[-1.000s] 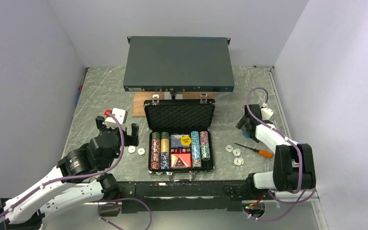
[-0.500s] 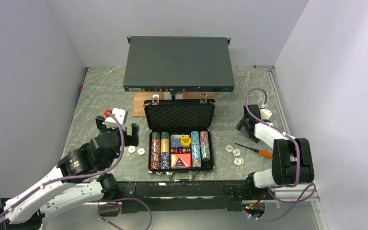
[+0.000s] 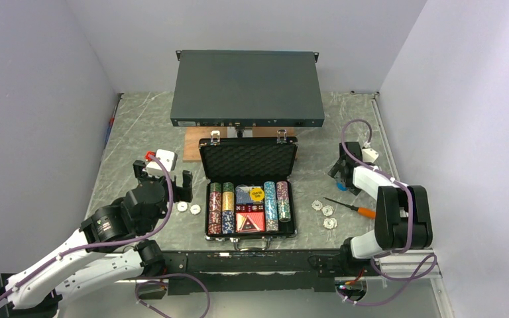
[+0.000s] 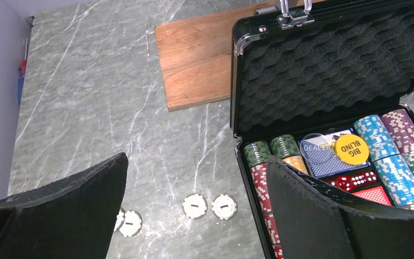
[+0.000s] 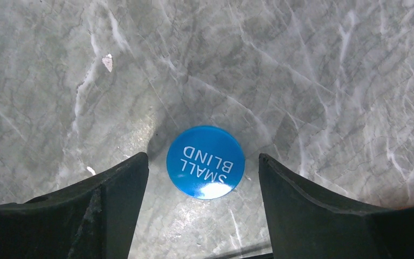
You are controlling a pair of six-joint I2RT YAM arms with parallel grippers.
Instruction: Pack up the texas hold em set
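Right fingers [image 5: 113, 199]: apart, astride the blue Small Blind disc [image 5: 205, 162], touching neither side. They have narrowed slightly over it.
Disc: flat on the worktop [image 5: 302, 65], lower centre of your wrist view.
Briefcase [image 3: 248, 162]: open, frame centre.
Left fingers [image 4: 86, 189]: wide open, empty.
Meaning: your grasp looks imminent; the disc is still unpacked.

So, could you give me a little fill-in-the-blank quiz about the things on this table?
The blue disc reads SMALL ____. The case has its lid ____. The screwdriver has an ____ handle.
Missing words: BLIND; open; orange.
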